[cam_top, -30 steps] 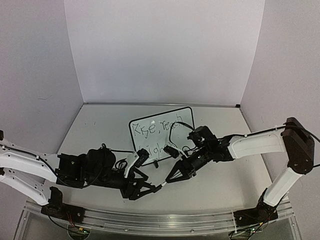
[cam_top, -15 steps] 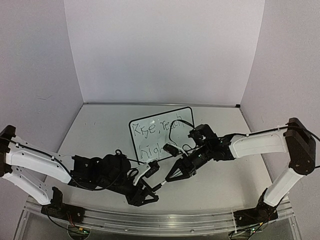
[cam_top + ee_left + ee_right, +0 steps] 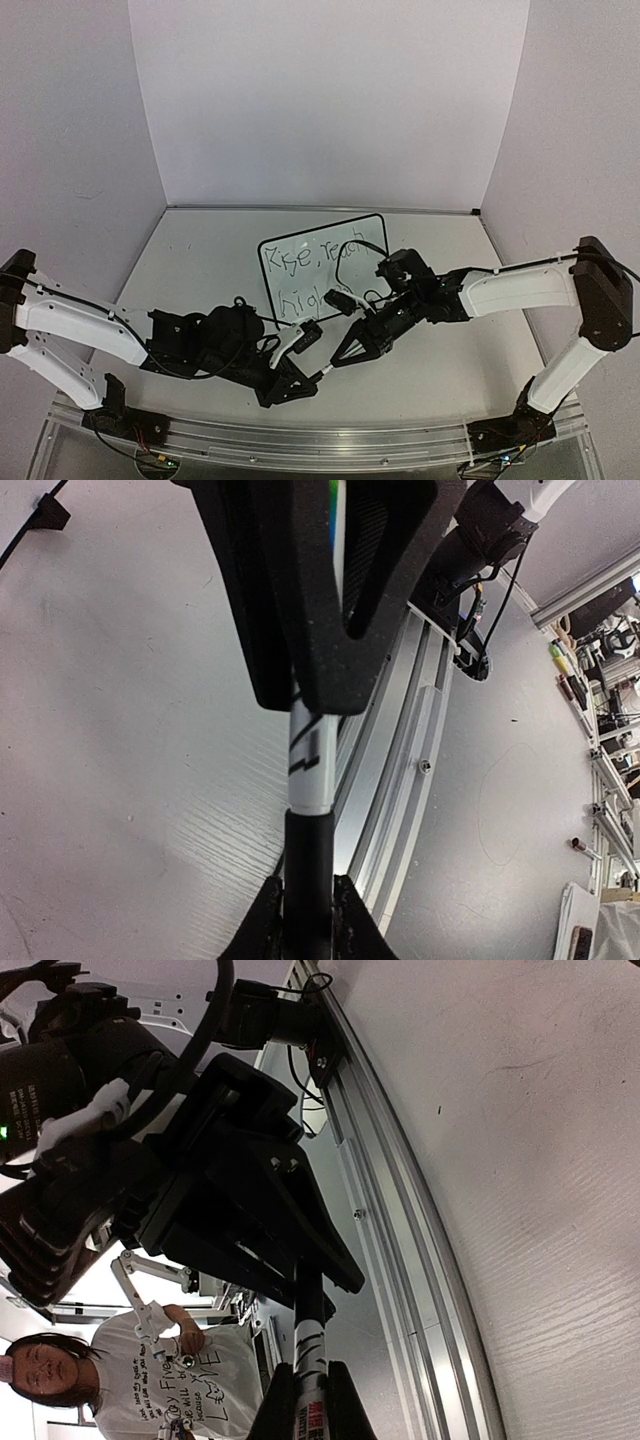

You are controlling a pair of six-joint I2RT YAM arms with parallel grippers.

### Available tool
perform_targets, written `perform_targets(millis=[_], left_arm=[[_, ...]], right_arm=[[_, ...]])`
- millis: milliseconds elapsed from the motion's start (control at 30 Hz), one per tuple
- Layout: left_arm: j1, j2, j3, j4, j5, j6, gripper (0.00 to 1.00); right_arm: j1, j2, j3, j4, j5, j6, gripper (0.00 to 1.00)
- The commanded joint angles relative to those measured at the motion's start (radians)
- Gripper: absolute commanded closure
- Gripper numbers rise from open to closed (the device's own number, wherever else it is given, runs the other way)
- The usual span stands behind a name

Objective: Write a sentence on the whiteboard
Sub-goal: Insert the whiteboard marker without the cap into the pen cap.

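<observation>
The whiteboard (image 3: 300,279) lies flat in the middle of the table, with the sentence (image 3: 312,257) in two dark handwritten lines; the right arm covers the end of the lower line. In front of it, a white marker (image 3: 323,371) with a black cap (image 3: 308,845) spans the two grippers. My left gripper (image 3: 310,379) is shut on the cap end (image 3: 311,1300). My right gripper (image 3: 337,361) is shut on the white barrel (image 3: 311,1350). In the left wrist view, the left gripper (image 3: 308,915) pinches the cap. The right gripper (image 3: 310,1405) clamps the barrel.
An aluminium rail (image 3: 300,438) runs along the near table edge just in front of the grippers. A black cable (image 3: 350,262) loops over the whiteboard's right half. White walls enclose the table on three sides. A person (image 3: 60,1380) stands beyond the rail.
My left gripper has gone from open to shut on the marker's cap, sliding right toward the right gripper. The right gripper has kept its hold on the barrel and barely moved.
</observation>
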State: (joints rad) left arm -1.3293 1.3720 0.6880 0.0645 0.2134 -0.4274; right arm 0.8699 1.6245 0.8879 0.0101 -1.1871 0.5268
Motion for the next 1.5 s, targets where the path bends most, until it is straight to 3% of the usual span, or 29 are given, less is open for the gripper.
perform_targets(millis=[0,67,1200,1467], left_arm=[[0.005,0.017,0.045,0.048,0.045,-0.001,0.96],[0.004,0.019,0.045,0.052,0.049,0.001,1.0],[0.078,-0.06,0.049,0.242,0.075,0.042,1.0],[0.087,-0.052,0.05,0.173,0.113,0.036,1.0]], right_arm=[[0.016,-0.026,0.008,0.031,-0.043,-0.014,1.0],[0.02,-0.026,0.008,0.031,-0.046,-0.017,1.0],[0.151,0.044,0.057,0.07,-0.051,-0.023,1.0],[0.149,0.015,0.052,0.067,0.024,-0.021,1.0]])
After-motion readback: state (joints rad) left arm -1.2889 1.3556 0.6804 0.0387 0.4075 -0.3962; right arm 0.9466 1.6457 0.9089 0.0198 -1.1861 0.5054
